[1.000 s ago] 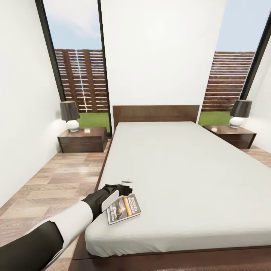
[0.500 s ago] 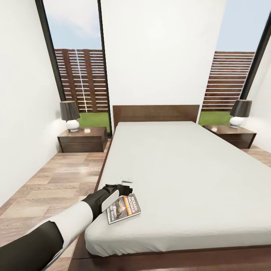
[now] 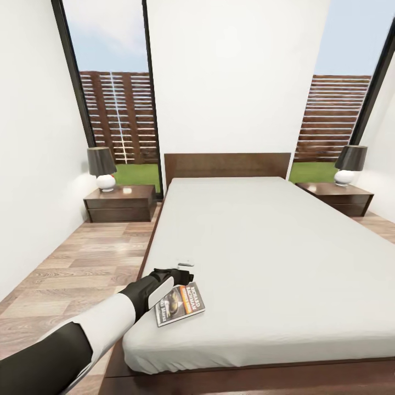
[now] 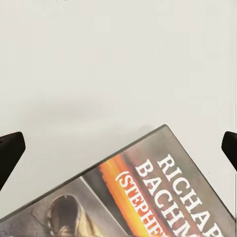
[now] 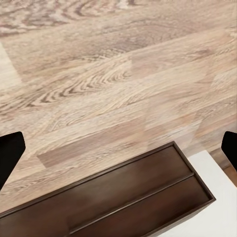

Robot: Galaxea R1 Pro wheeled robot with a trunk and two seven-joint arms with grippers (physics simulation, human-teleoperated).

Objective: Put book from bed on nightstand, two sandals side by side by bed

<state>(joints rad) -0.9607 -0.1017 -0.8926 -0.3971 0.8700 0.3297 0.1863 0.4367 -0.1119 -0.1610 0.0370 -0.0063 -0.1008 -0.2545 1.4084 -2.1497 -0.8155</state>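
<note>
The book point(image 3: 180, 305), dark-covered with an orange band and white lettering, lies flat on the bed's pale mattress point(image 3: 263, 247) near its front left corner. My left gripper point(image 3: 181, 273) hovers just past the book's far edge, open and holding nothing. In the left wrist view the book point(image 4: 148, 197) lies below and between the two spread black fingertips point(image 4: 10, 153) of that gripper point(image 4: 118, 150). My right gripper point(image 5: 118, 148) is open over the wood floor point(image 5: 98, 84) beside a dark brown drawer unit. The sandals are out of view.
A dark brown nightstand point(image 3: 120, 204) with a black-shaded lamp point(image 3: 102, 167) stands left of the headboard point(image 3: 227, 164). Another nightstand point(image 3: 337, 198) with a lamp point(image 3: 349, 163) stands on the right. A strip of plank floor point(image 3: 82, 263) runs along the bed's left side to the white wall.
</note>
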